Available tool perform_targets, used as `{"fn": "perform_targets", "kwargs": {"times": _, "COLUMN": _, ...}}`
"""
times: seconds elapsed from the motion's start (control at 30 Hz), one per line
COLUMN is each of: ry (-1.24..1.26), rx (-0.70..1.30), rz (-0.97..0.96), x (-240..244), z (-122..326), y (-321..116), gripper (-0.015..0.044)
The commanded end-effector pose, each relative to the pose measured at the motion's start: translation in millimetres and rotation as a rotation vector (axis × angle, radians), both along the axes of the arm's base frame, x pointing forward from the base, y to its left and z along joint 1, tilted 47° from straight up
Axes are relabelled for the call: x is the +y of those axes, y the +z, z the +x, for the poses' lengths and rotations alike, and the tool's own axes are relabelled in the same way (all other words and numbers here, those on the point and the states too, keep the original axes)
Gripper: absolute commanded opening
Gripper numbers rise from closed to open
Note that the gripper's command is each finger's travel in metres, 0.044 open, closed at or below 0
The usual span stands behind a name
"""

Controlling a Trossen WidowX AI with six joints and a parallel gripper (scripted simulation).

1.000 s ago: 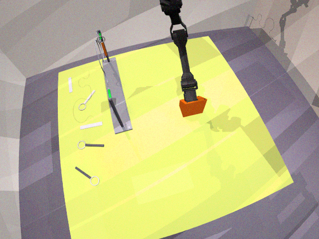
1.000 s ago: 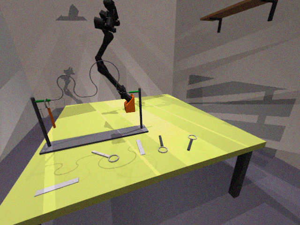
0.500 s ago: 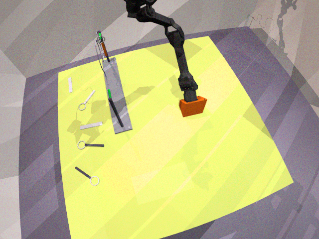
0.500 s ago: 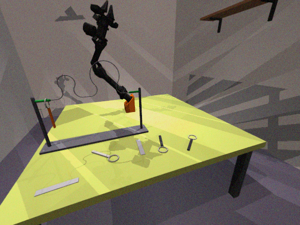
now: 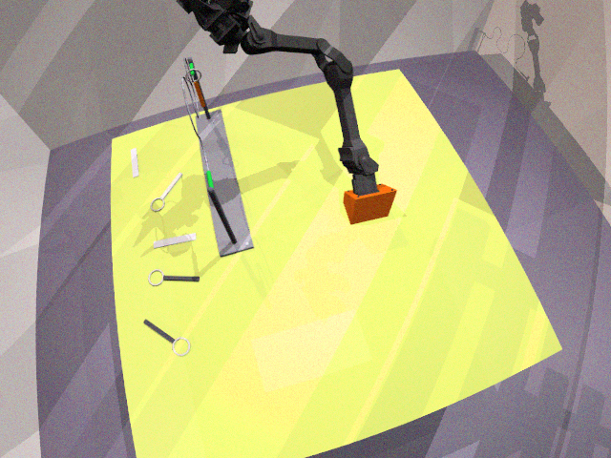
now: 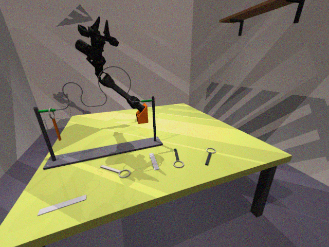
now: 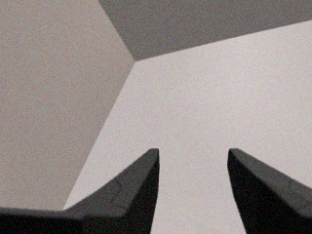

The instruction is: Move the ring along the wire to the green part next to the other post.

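i have the end effector (image 6: 102, 22) (image 7: 193, 157) raised high, its fingers partly open with a gap between them and nothing held. the ring (image 5: 193, 74) (image 6: 51, 113) hangs on the green section of the wire (image 5: 192, 69) (image 6: 46, 110) beside the left-hand post in the exterior view, its orange handle (image 5: 199, 93) (image 6: 56, 129) slanting down. on the table (image 5: 305, 276) (image 6: 185, 183), i see three other ringed sticks lying near the stand's base (image 5: 231, 197) (image 6: 106, 152).
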State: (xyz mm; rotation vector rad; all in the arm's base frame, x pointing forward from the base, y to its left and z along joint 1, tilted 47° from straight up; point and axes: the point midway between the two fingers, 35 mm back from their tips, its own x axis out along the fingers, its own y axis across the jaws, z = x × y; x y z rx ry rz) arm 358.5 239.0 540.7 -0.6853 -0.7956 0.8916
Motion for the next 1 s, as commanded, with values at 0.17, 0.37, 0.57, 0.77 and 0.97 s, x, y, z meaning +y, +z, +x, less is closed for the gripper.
{"fn": "perform_targets", "kwargs": {"times": 0.17, "ry": -0.315, "rx": -0.062, "rz": -0.062, "x": -105.5, "z": 37.4, "y": -3.3, "gripper": 0.016}}
{"fn": "perform_targets", "kwargs": {"times": 0.37, "ry": -0.514, "rx": -0.095, "rz": -0.112, "x": -175.4, "z": 45.4, "y": -4.5, "gripper": 0.016}}
{"fn": "perform_targets", "kwargs": {"times": 0.57, "ry": -0.711, "rx": -0.12, "rz": -0.169, "x": -244.1, "z": 41.7, "y": -6.5, "gripper": 0.016}}
{"fn": "perform_targets", "kwargs": {"times": 0.77, "ry": -0.831, "rx": -0.108, "rz": -0.192, "x": -298.2, "z": 34.0, "y": -10.0, "gripper": 0.016}}
{"fn": "perform_targets", "kwargs": {"times": 0.97, "ry": -0.907, "rx": -0.025, "rz": -0.182, "x": -362.7, "z": 29.3, "y": -26.1, "gripper": 0.016}}
